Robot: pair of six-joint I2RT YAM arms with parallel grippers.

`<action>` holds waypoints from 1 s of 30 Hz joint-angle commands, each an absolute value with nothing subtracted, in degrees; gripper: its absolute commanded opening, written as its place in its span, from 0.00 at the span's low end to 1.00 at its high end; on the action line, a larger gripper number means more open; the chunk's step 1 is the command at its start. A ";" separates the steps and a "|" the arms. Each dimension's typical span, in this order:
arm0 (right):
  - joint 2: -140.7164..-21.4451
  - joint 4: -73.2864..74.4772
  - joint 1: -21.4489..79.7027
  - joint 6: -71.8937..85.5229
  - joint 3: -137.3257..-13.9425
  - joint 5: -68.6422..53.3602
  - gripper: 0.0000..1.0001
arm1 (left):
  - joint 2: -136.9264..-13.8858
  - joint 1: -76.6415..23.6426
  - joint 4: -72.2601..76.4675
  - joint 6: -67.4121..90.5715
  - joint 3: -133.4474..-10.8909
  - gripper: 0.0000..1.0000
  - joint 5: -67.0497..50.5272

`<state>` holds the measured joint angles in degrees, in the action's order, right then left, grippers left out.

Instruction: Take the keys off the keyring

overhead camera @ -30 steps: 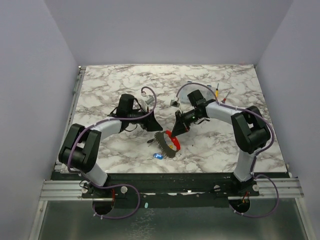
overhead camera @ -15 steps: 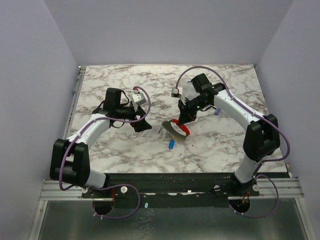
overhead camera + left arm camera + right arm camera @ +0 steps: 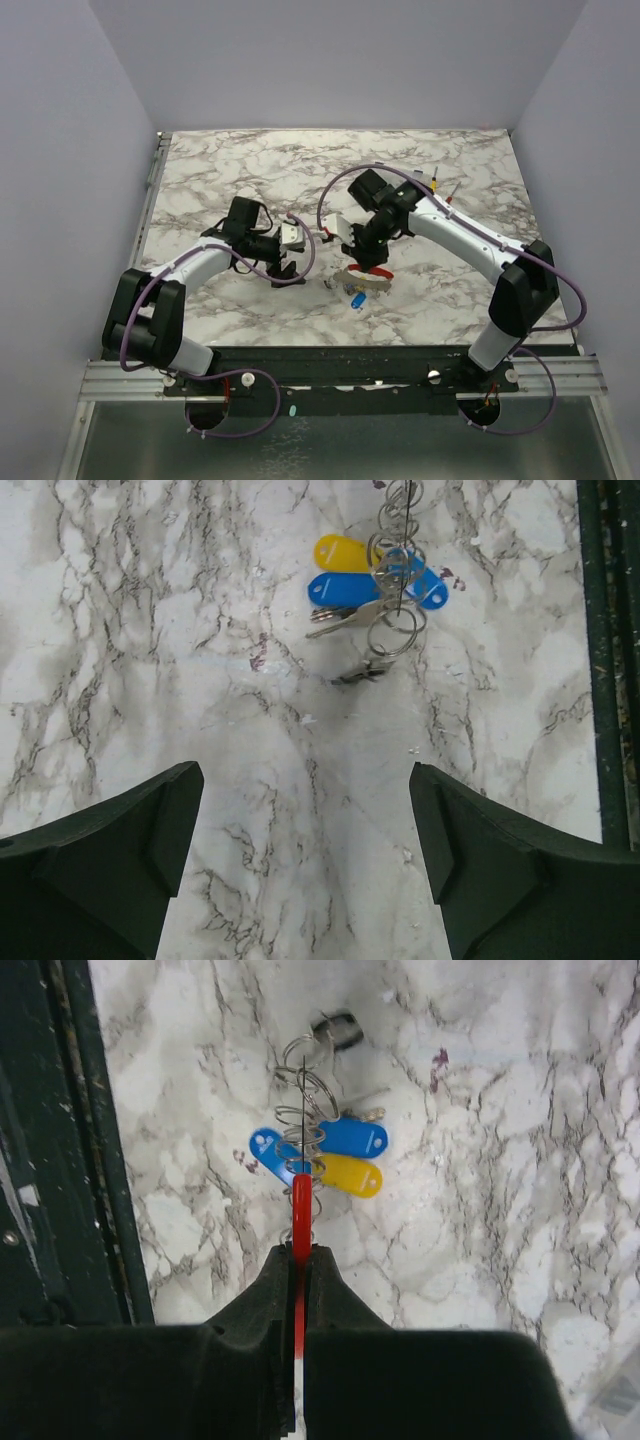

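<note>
Overhead view of a white marble worktop (image 3: 240,170) with two robot arms reaching in from its near edge. A small bunch of keys (image 3: 356,291) sits about midway between the left and right edges, closer to the near edge than the far one.

The right gripper (image 3: 366,258) is directly over the bunch. In its wrist camera, the right gripper (image 3: 300,1252) has its jaws closed, pinching a thin red strap (image 3: 300,1210) seen edge-on. The strap leads to a chain of wire rings (image 3: 305,1095). A yellow tag (image 3: 352,1175) and two blue tags (image 3: 355,1138) fan out around the rings. A small dark cylinder (image 3: 338,1028) lies just past the rings. Whether the bunch rests on the marble or hangs just above it cannot be told.

The left gripper (image 3: 292,252) is just to the left of the bunch and does not touch it. In its wrist camera, the left gripper (image 3: 302,780) has its jaws spread wide and holds nothing. The bunch lies ahead of them, with a silvery key (image 3: 345,623) beside the rings.
</note>
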<state>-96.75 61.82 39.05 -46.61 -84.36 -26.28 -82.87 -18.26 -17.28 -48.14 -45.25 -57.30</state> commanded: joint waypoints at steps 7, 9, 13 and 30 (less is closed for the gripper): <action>-97.13 64.70 40.75 -47.78 -87.66 -7.92 0.01 | -81.83 -18.33 -9.00 -50.72 -40.64 0.90 -54.27; -96.80 65.31 40.74 -46.78 -89.84 -11.62 0.01 | -81.71 -18.29 -7.04 -49.48 -40.02 0.90 -55.05; -96.11 65.19 40.73 -46.26 -93.02 -14.12 0.01 | -82.01 -19.02 1.79 -41.54 -38.13 0.90 -57.68; -95.73 65.59 40.87 -42.58 -100.84 -19.48 0.01 | -84.94 -25.63 40.08 -15.98 -31.54 0.88 -54.84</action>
<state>-96.75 64.42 40.45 -43.53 -99.07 -17.47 -83.57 -24.53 26.28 -24.14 -32.82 -55.44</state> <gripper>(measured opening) 0.039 0.880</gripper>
